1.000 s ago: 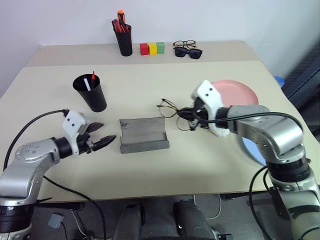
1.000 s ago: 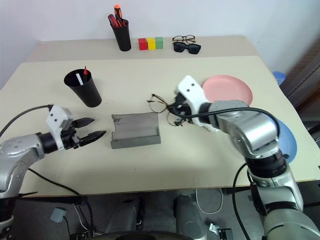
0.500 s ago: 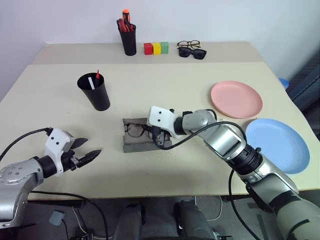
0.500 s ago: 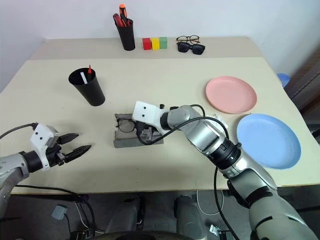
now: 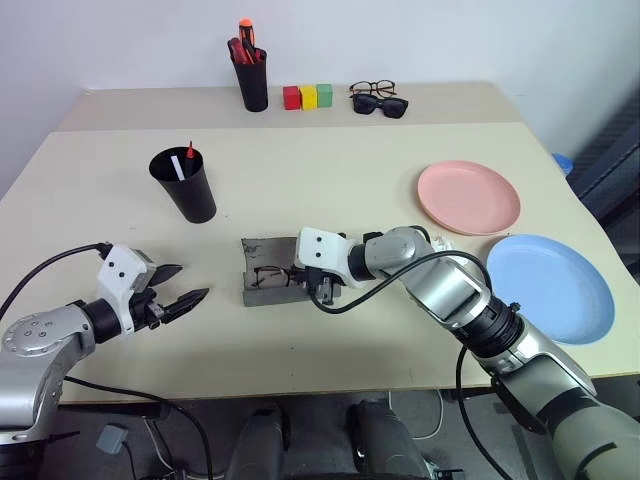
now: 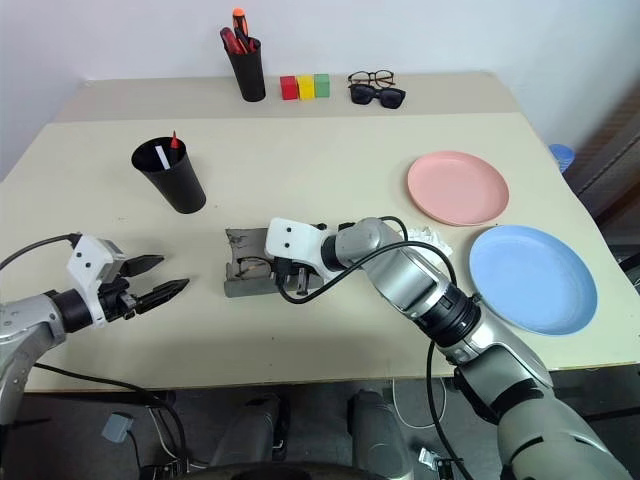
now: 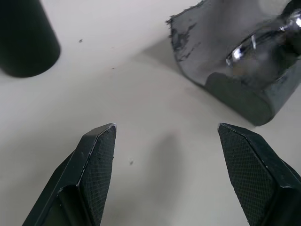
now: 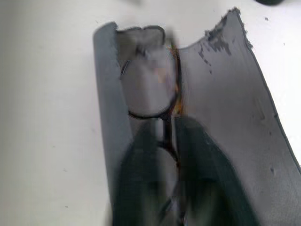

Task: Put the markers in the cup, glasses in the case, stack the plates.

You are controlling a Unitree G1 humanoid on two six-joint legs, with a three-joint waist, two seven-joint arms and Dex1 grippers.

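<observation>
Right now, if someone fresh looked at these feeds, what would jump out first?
The right hand is down at the open grey case in the table's middle, with the wire-framed glasses lying inside it. To the right, the pink plate and blue plate sit side by side, unstacked. The black cup, further left, already holds the markers, and the left hand hovers open near the front edge.

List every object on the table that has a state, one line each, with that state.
case: flap lid open
glasses: lying inside the case
cup: upright, both markers inside
pink plate: flat, not stacked
blue plate: flat, beside the pink one
left gripper: open, empty
right gripper: at the case
</observation>
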